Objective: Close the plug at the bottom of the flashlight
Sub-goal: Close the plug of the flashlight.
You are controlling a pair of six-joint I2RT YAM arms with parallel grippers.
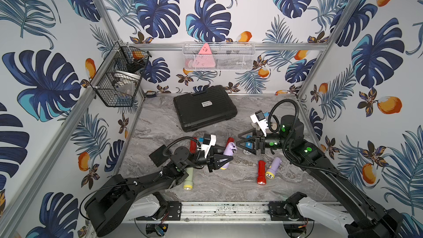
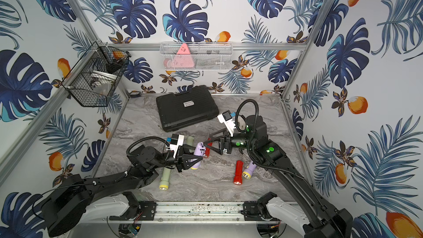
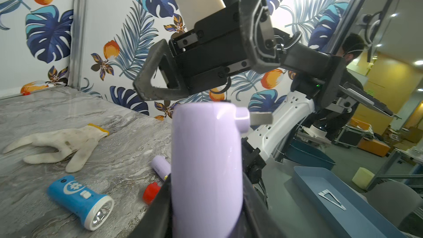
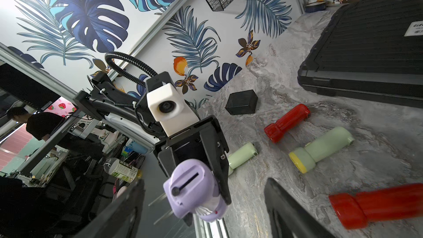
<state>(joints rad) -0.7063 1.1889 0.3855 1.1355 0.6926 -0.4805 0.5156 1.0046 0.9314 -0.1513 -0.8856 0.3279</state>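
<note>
left claw [image 1: 223, 157]: clamped on the body of the purple flashlight [image 1: 229, 154], one finger along each side, as we see in the left wrist view.
right claw [image 1: 237, 140]: jaws spread wide and holding nothing, with a finger on each side of the flashlight's plug end. we think the nearer finger [image 3: 164, 93] may brush that end, but we cannot tell.
task's thing: the purple flashlight is held up in the air over the centre of the table [image 1: 229, 188], between the two claws.
long axis: it runs from 7 o'clock to 1 o'clock in both top views. the lens end points to 7, and the plug end points to 1, facing the right claw.
plug [image 3: 243, 115]: swung out sideways from the end, with its metal blade [image 3: 261, 118] sticking out. the slot [image 4: 188, 179] in the end face shows bare.
crowding: a red flashlight [image 1: 230, 140] lies just beyond the plug end at 12 o'clock. a blue flashlight [image 1: 248, 144] lies under the right claw at 3 o'clock. the black case [image 1: 204, 108] lies by the back edge at 12 o'clock.
open room: we see bare marble at 6 o'clock between the arms. a second red flashlight [image 1: 261, 172] and a loose purple one [image 1: 274, 167] lie at 4 o'clock, well apart from the claws. a green flashlight [image 1: 188, 180] lies at 8 o'clock under the left arm.
</note>
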